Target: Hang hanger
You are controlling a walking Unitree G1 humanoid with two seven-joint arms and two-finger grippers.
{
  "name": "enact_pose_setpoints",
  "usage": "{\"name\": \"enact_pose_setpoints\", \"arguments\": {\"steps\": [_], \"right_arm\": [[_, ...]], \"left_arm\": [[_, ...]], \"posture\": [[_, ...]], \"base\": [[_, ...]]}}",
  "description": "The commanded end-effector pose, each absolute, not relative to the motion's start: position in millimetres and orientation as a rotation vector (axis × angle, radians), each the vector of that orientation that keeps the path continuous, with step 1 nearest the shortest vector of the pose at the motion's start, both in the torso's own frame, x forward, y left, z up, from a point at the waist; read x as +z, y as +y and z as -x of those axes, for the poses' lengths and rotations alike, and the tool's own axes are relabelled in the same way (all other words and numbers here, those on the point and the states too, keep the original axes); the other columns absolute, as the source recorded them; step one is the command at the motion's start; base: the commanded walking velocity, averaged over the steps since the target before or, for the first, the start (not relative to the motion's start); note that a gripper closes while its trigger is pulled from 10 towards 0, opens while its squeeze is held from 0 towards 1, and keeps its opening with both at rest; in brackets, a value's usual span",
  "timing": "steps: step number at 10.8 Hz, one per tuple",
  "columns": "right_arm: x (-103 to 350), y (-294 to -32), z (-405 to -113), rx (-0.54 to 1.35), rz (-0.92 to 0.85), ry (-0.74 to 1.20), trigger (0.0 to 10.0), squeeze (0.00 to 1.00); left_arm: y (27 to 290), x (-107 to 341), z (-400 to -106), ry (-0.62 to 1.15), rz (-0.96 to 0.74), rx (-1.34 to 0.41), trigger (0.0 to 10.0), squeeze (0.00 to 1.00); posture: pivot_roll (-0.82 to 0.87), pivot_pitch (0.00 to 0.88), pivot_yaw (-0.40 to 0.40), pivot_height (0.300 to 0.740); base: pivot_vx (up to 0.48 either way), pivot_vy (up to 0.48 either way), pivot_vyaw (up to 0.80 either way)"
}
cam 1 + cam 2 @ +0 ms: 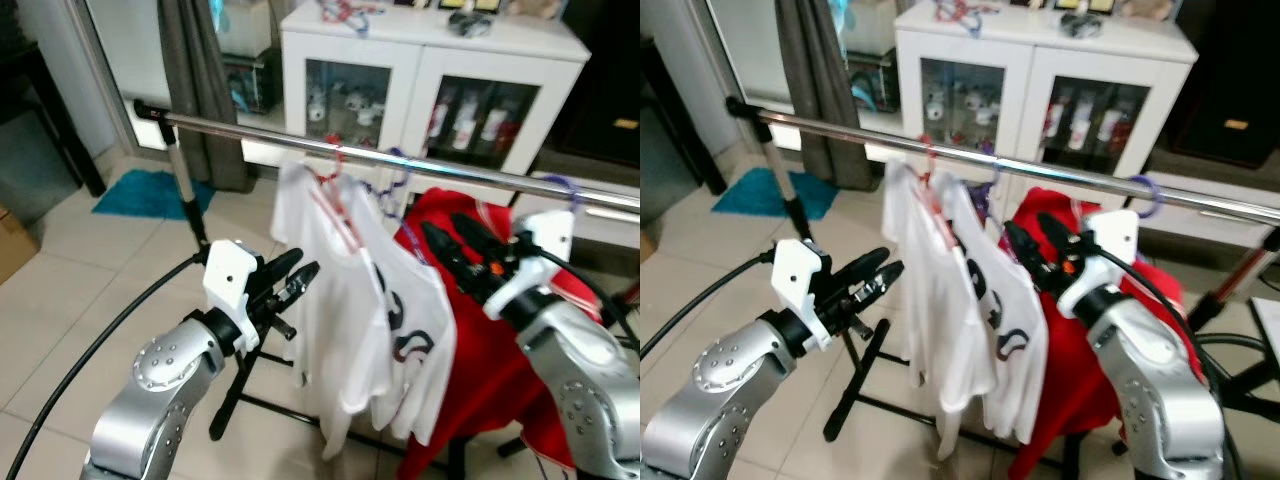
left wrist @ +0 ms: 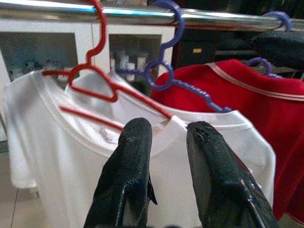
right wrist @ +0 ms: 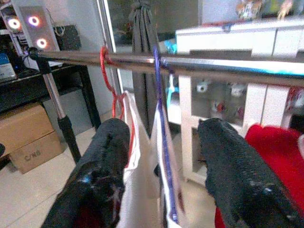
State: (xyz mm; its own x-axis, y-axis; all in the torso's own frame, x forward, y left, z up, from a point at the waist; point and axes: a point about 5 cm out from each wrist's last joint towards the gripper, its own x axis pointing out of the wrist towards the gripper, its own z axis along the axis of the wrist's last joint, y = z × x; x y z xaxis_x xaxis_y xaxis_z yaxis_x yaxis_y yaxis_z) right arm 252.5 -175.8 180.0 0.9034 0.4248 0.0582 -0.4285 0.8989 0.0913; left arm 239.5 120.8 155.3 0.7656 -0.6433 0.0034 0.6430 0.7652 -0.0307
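A chrome rail (image 1: 240,128) runs across in front of me. A red hanger (image 2: 92,78) carrying a white T-shirt (image 1: 330,290) is hooked over the rail. Right beside it a purple hanger (image 2: 161,71) carries a second white shirt (image 1: 425,330). Further right, a red shirt (image 1: 490,370) hangs on another purple hanger (image 1: 562,186). My left gripper (image 1: 296,272) is open and empty, just left of the white shirts and below the rail. My right gripper (image 1: 448,230) is open too, held in front of the red shirt and pointing toward the hangers.
A white glass-door cabinet (image 1: 420,60) stands behind the rail. A grey curtain (image 1: 200,80) and a blue mat (image 1: 145,190) are at the back left. The rack's black post and foot (image 1: 235,390) stand on the tiled floor. A cardboard box (image 3: 28,133) sits by a dark table.
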Motion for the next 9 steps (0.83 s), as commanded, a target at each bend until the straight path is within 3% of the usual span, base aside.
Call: {"name": "enact_pose_setpoints", "arguments": {"steps": [1,6,9], "right_arm": [[182.1,-171.4,-250.0,0.463,-0.093,-0.042,10.0,1.0],[185.0,-169.8,-246.7,0.517,-0.078,-0.061,10.0,1.0],[185.4,-175.0,-252.9,0.459,-0.061,-0.023,10.0,1.0]], "left_arm": [[123.0,156.6,-239.9,0.012,0.014,-0.688,10.0,0.0],[122.9,156.7,-237.9,0.015,0.011,-0.687,10.0,0.0],[124.5,156.2,-239.4,0.027,0.019,-0.685,10.0,0.0]], "posture": [[0.06,0.0,0.0,0.74],[0.07,0.0,-0.008,0.74],[0.07,0.0,-0.005,0.74]], "base": [[0.0,-0.394,0.0],[0.0,-0.387,0.0],[0.0,0.0,0.0]]}}
